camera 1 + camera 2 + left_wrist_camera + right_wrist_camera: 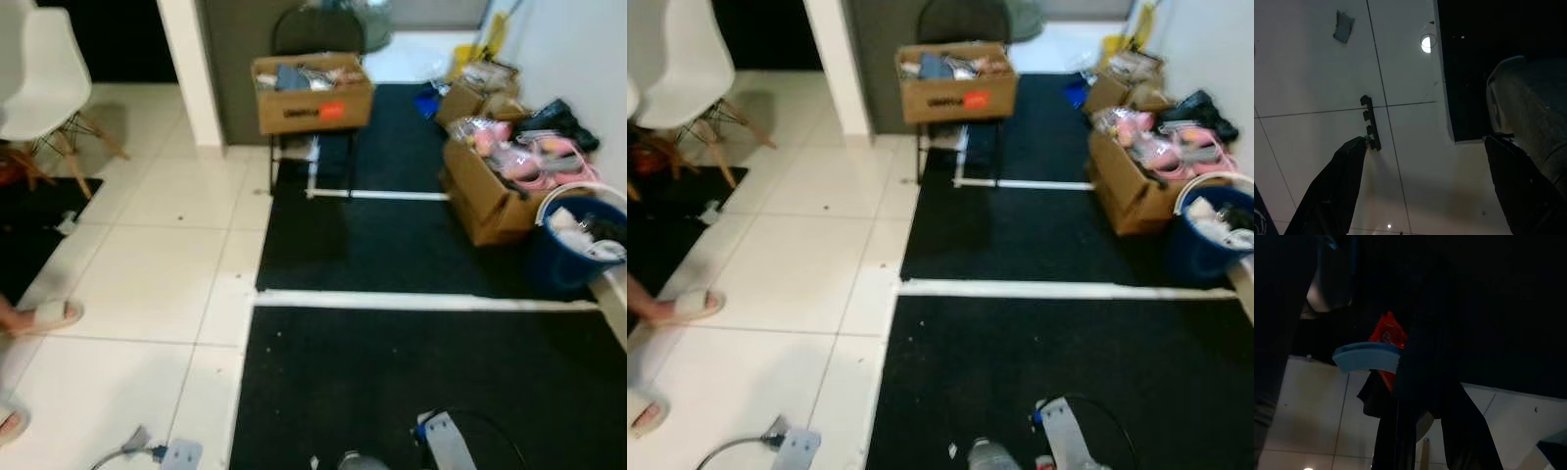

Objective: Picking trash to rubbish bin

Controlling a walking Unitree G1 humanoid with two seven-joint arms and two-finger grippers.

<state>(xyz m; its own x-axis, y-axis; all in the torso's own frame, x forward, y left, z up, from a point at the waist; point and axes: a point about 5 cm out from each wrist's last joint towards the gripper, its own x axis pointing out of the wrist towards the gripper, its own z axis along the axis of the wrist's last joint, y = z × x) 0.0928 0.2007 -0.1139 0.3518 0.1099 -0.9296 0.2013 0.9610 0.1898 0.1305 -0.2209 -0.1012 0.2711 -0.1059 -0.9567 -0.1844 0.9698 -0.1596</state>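
Note:
The rubbish bin (566,257) is a blue bucket with a white rim, standing at the right wall and holding pale trash. In the dark right wrist view, my right gripper (1400,367) hangs low over the edge of a black mat, its fingers shut on a red wrapper (1388,339). A pale blue flat piece (1366,357) sits at the same spot. My left gripper (1425,142) hangs open over white tile with nothing between its fingers (1334,191).
A cardboard box (312,93) of clutter rests on a black chair ahead. More full boxes (490,186) line the right wall beside the bin. A person's slippered foot (44,315) and a white chair (39,78) are on the left. A plug and cable (147,450) show on my arms.

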